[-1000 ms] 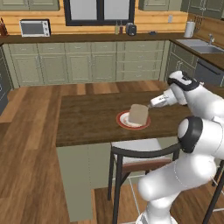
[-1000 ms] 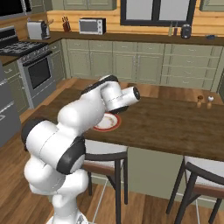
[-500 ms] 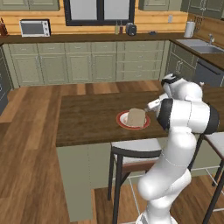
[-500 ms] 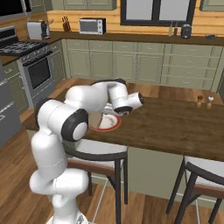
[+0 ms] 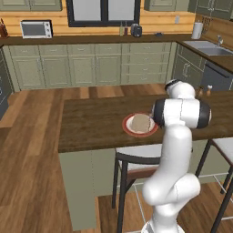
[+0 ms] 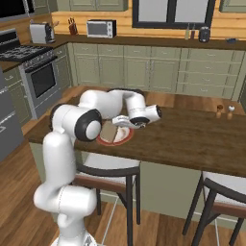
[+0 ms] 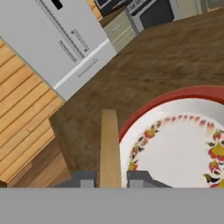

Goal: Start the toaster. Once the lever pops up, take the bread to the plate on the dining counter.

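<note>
The bread [image 7: 109, 144] shows edge-on between my two fingertips, right over the near rim of the plate [image 7: 175, 144], which has a red rim and a flower-patterned white centre. My gripper [image 7: 110, 178] is open around the slice. From the right base view the bread [image 6: 108, 130] leans on the plate [image 6: 122, 139] on the dining counter [image 6: 192, 139], with the gripper [image 6: 121, 123] at its upper edge. In the left base view, bread [image 5: 140, 123] and plate [image 5: 129, 129] sit just left of my elbow. The toaster [image 6: 41, 32] stands far off on the back left worktop.
Two small shakers [image 6: 224, 111] stand on the counter's far right. Stools [image 6: 105, 168] [image 6: 221, 192] are tucked under its near edge. A microwave [image 6: 101, 29] sits on the back worktop, a stove [image 6: 38, 72] at the left.
The arm has folded, its elbow swinging in front of the plate's right side. The bread has sunk a little lower onto the plate, still between the open fingertips.
</note>
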